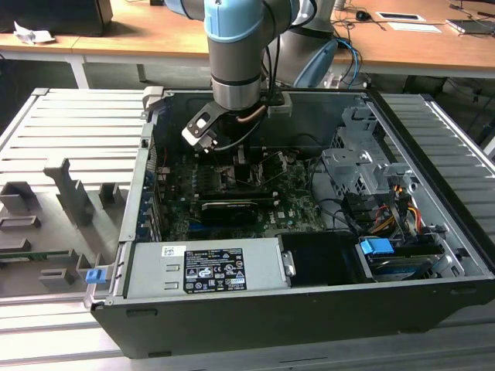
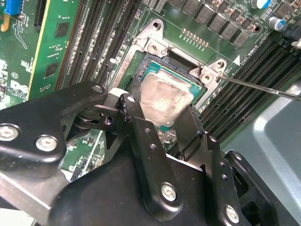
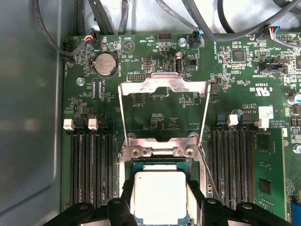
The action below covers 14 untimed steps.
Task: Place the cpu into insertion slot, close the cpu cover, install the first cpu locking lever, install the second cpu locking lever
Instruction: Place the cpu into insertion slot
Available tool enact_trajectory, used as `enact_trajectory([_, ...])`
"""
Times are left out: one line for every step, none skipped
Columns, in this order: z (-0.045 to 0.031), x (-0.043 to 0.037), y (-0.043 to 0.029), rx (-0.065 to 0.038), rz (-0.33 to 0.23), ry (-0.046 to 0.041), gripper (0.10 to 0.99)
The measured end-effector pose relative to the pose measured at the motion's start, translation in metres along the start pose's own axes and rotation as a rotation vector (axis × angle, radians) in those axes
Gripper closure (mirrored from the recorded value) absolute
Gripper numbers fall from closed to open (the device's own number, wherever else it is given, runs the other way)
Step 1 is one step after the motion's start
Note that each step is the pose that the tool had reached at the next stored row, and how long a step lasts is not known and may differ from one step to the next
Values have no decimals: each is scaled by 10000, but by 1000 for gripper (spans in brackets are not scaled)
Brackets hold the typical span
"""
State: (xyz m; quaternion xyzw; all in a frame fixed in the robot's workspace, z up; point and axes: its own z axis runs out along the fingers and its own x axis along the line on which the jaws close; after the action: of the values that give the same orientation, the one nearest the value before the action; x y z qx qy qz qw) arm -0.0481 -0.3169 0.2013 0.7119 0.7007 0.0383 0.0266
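pinching the cpu (image 3: 160, 200) by opposite edges at the insertion slot (image 3: 141, 165), the claw (image 3: 161, 190) holds a light, rigid, fragile chip; edge grip judged correct.

— What colours sit under you?
— My gripper (image 3: 160, 202) is matt black, with silver screw heads in the second wrist view. The cpu (image 3: 160, 188) has a pale silvery-beige top with cloudy streaks and a green edge.
— And round it?
— The cpu cover (image 3: 162, 84) is bright silver-grey. The motherboard (image 3: 164, 117) is dark green, speckled with white print. The memory slots (image 3: 91, 165) are black with white latches, and the coin cell (image 3: 105, 63) is silver.
— From outside?
— My arm (image 1: 236, 69) is grey with a light-blue cap. The computer case (image 1: 309, 325) is dark grey, the power supply (image 1: 255, 267) is silver with a black-and-white label, and one connector (image 1: 377, 249) is bright blue.
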Motion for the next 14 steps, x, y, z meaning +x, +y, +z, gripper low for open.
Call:
enact_trajectory([0,0,0,1,0,-1,561])
enact_trajectory([-6,1,1,-4,1,7,561])
enact_trajectory([-9,0,1,-3,0,2,561])
enact_trajectory([-10,-1,1,0,-1,-4,561])
enact_trajectory([-10,-1,1,0,-1,-7,561])
enact_trajectory([-10,-1,1,0,-1,-7,561])
enact_trajectory([-8,-3,0,1,-2,-8,561])
enact_trajectory([-4,-5,-1,2,0,-10,561])
enact_trajectory([-3,-5,-1,2,0,-10,561])
enact_trajectory([-2,-4,0,0,-1,-8,561])
enact_trajectory([-2,-5,0,1,-1,-8,561])
enact_trajectory([0,-4,0,-2,0,-3,561])
enact_trajectory([2,-3,0,-4,0,-1,549])
enact_trajectory([1,-4,0,-2,-1,-4,549])
